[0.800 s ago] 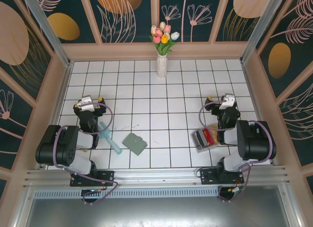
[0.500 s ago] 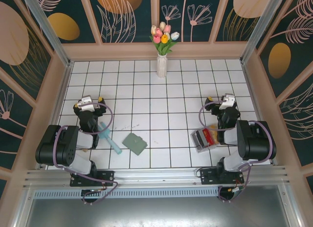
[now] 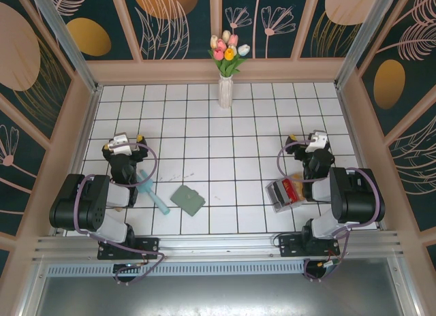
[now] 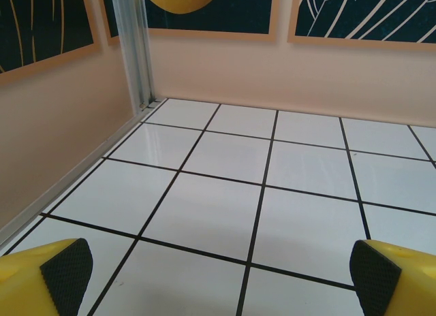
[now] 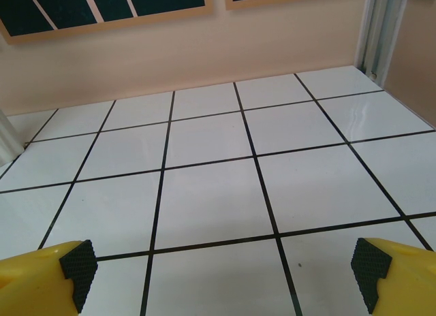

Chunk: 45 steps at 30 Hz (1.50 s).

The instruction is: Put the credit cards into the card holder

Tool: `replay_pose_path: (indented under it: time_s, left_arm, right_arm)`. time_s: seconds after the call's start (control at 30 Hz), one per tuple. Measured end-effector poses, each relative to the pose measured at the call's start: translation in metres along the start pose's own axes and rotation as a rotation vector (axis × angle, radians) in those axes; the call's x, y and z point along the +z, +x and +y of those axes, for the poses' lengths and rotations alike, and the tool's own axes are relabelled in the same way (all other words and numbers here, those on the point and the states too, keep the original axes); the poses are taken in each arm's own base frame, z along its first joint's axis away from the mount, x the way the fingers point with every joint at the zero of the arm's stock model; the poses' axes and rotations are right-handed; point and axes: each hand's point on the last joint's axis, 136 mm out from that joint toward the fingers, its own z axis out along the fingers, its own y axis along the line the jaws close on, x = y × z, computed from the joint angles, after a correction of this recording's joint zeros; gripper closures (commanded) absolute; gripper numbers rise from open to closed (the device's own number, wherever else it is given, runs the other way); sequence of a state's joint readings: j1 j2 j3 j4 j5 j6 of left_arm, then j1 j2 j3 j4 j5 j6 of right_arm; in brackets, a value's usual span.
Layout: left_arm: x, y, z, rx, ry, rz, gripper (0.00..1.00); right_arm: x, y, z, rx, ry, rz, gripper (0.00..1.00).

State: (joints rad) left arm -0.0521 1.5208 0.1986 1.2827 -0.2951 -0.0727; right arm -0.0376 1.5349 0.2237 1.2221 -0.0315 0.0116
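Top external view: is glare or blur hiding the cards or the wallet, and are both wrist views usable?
Top external: evenly lit and sharp, no glare over the card holder or the credit cards in the clear box. Left wrist: tiles in focus, soft sheen only. Right wrist: mild glare on the far right tiles, nothing washed out.
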Motion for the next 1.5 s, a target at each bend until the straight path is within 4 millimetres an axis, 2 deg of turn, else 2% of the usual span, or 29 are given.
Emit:
replay_pose_path:
  time_s: [0.17, 0.27, 0.33, 0.47, 0.53, 0.6, 0.67, 0.8, 0.87, 0.93, 1.0, 1.1, 1.2, 1.3, 1.4, 1.5]
  left_arm:
    - [0.000, 0.000, 0.000, 0.000, 0.000, 0.000, 0.01]
    - [0.000, 0.000, 0.000, 0.000, 0.000, 0.000, 0.01]
    - [0.000, 0.000, 0.000, 0.000, 0.000, 0.000, 0.01]
    - [-0.001, -0.004, -0.002, -0.002, 0.015, -0.006, 0.01]
    - [-0.006, -0.018, -0.004, -0.010, 0.029, -0.034, 0.01]
    - [-0.014, -0.044, -0.006, -0.031, 0.051, -0.090, 0.01]
    - [-0.025, -0.074, -0.010, -0.078, 0.083, -0.153, 0.01]
    - [-0.036, -0.140, -0.023, -0.280, 0.179, -0.206, 0.01]
    - [-0.039, -0.162, -0.038, -0.380, 0.269, -0.191, 0.02]
    - [-0.042, -0.170, -0.060, -0.447, 0.403, -0.142, 0.05]
    - [-0.044, -0.158, -0.090, -0.508, 0.553, -0.028, 0.05]
    - [-0.057, -0.119, -0.140, -0.544, 0.717, 0.198, 0.02]
    - [-0.092, -0.080, -0.201, -0.523, 0.888, 0.425, 0.02]
    - [-0.129, -0.047, -0.250, -0.481, 1.021, 0.604, 0.02]
    - [-0.161, -0.017, -0.285, -0.435, 1.099, 0.736, 0.01]
    - [-0.183, 0.008, -0.306, -0.402, 1.135, 0.833, 0.02]
  right_arm:
    - [0.000, 0.003, 0.002, -0.007, -0.003, 0.016, 0.01]
    - [-0.002, -0.002, 0.001, -0.003, 0.013, 0.024, 0.01]
    - [-0.003, -0.014, -0.004, 0.022, 0.052, 0.024, 0.01]
    - [-0.009, -0.059, -0.021, 0.175, 0.165, 0.018, 0.01]
    - [-0.014, -0.082, -0.034, 0.264, 0.219, 0.025, 0.01]
    - [-0.022, -0.093, -0.047, 0.339, 0.261, 0.048, 0.02]
    - [-0.032, -0.087, -0.058, 0.406, 0.297, 0.100, 0.02]
    - [-0.050, -0.044, -0.069, 0.539, 0.334, 0.272, 0.02]
    - [-0.060, -0.024, -0.064, 0.603, 0.331, 0.350, 0.02]
    - [-0.070, -0.009, -0.054, 0.661, 0.316, 0.416, 0.02]
    - [-0.080, 0.002, -0.045, 0.710, 0.299, 0.461, 0.03]
    - [-0.098, 0.018, -0.033, 0.783, 0.281, 0.505, 0.03]
    - [-0.116, 0.041, -0.024, 0.849, 0.286, 0.556, 0.03]
    - [-0.130, 0.063, -0.016, 0.892, 0.299, 0.622, 0.02]
    - [-0.139, 0.075, -0.005, 0.908, 0.295, 0.676, 0.01]
    - [-0.142, 0.079, 0.009, 0.919, 0.267, 0.708, 0.01]
